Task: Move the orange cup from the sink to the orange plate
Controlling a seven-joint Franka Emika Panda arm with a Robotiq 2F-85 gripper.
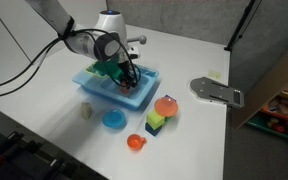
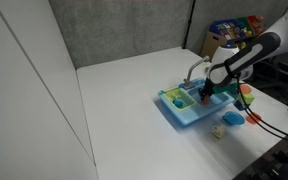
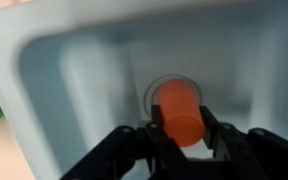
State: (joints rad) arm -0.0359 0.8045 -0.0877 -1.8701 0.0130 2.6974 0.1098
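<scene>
Pale-blue sink basin (image 3: pixel 54 70) — orange cup (image 3: pixel 180 112) between the fingers (image 3: pixel 216 132), seemingly touching.

You're in a lab, it seems: white table (image 2: pixel 114 110), grey partition (image 2: pixel 124 30) along its far edge, toy-stuffed cardboard box (image 1: pixel 280 92) beyond one edge.

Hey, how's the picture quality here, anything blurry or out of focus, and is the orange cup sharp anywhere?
Wrist view: soft throughout; the orange cup and the sink have fuzzy edges, and the gripper shows only dark, blurred fingers, so contact is unclear. Both exterior views: even light, no glare, fairly sharp, but the cup is too small to make out.
</scene>
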